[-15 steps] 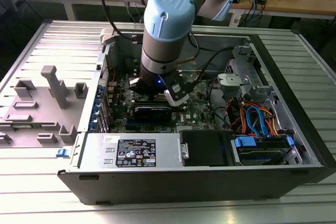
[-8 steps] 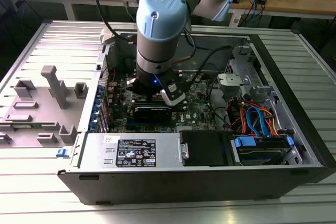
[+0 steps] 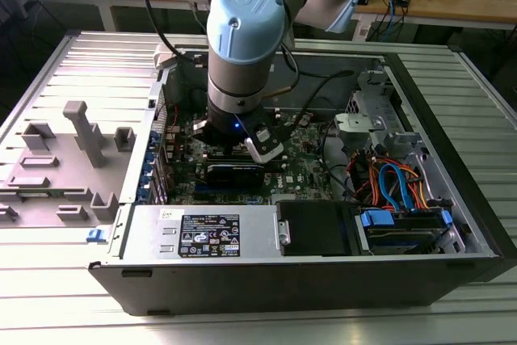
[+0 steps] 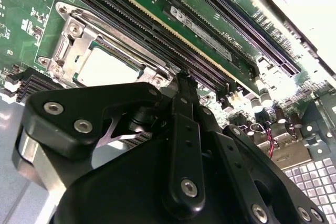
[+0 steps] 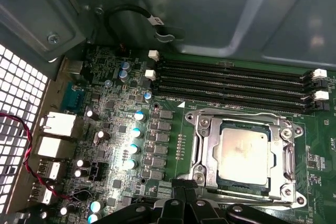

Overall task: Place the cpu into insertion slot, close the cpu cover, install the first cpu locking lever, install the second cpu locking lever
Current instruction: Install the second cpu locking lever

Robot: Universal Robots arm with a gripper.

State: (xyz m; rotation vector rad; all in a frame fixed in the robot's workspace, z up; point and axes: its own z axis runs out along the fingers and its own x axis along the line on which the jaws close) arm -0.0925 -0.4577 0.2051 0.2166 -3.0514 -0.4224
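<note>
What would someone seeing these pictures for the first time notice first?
Probably the grey and blue robot arm, reaching down into the open computer case in the exterior view. Next, in the first wrist view, the silvery cpu sitting in its socket with the cpu cover lying flat around it on the green motherboard. The black gripper hangs just beside that socket in the second wrist view.

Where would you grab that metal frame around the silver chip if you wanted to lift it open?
Probably by one bare edge strip of the cpu cover, coming from above. It lies flat over the cpu, whose top fills its window, so only the thin rim offers a hold. The gripper sits just beside that frame.
</note>
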